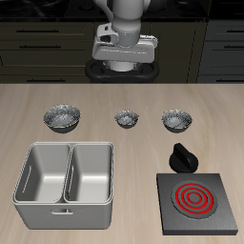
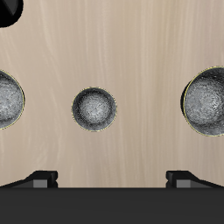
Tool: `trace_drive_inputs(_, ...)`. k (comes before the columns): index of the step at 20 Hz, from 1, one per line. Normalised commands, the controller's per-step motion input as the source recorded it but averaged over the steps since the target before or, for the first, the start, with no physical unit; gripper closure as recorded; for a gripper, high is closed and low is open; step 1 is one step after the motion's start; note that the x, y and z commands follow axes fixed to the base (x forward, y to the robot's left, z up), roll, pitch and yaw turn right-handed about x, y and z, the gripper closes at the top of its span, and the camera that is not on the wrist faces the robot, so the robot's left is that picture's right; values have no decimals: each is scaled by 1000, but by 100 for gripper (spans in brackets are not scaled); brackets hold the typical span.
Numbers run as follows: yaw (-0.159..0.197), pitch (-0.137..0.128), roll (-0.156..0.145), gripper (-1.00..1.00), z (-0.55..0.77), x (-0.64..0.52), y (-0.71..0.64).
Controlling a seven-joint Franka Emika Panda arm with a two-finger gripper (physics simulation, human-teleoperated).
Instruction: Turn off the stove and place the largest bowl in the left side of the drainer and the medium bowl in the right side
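Nothing done: the stove [image 1: 198,200] glows red; the drainer [image 1: 67,185] holds nothing; my claw [image 1: 123,63] hangs wide, empty.

Largest bowl [image 2: 208,103] and medium bowl [image 2: 9,100] cut off by wrist-view edges. Stove knob [image 2: 9,12] mostly out of frame. Gripper fingertips plainly visible, gap wide.

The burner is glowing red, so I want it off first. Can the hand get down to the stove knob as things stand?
Probably yes: the knob stands in the open behind the stove, nothing over it.
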Motion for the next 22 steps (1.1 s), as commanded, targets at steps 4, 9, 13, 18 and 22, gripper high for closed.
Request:
trace_drive_inputs(4, 14, 30, 18, -100, -99, 220, 251)
trace_drive_inputs(9, -9, -2, 15, -100, 102, 356, 305)
trace_drive_inputs(13, 6, 0, 2, -100, 67, 196, 102)
trace_drive_inputs(18, 13, 6, -4, -100, 43, 509, 293)
trace_drive_inputs(22, -15, 54, -34, -100, 2, 337, 27)
